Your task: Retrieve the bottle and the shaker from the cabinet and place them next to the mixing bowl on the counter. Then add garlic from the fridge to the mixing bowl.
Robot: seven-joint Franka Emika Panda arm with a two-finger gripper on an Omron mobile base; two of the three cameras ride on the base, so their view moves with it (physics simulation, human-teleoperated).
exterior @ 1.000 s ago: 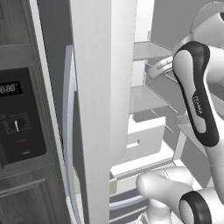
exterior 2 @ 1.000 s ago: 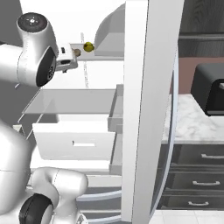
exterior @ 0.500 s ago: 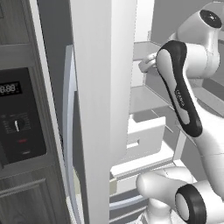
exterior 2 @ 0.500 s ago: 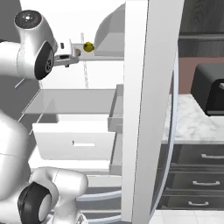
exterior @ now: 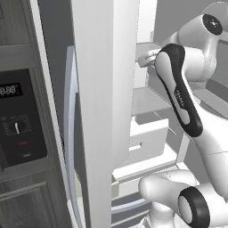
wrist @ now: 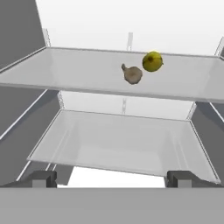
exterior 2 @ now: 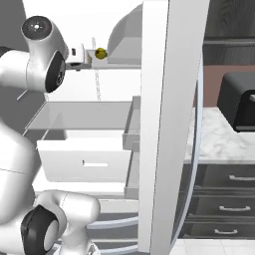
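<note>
Hand view: the garlic (wrist: 132, 74), a small tan knobbly bulb, lies on the fridge's upper glass shelf (wrist: 65, 72), just beside a yellow fruit (wrist: 152, 61). The hand (wrist: 111, 178) is spread wide, holding nothing.

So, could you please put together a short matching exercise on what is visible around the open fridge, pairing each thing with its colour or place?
Things:
1. garlic
2. lemon
3. gripper
4. toaster

Descriptions:
A. black, on the marble counter right of the fridge
B. yellow, on the upper glass shelf
C. open, fingertips spread wide, short of the shelves
D. beige bulb on the upper glass shelf, beside the yellow fruit

Pairs: 1-D, 2-B, 3-C, 4-A
</note>
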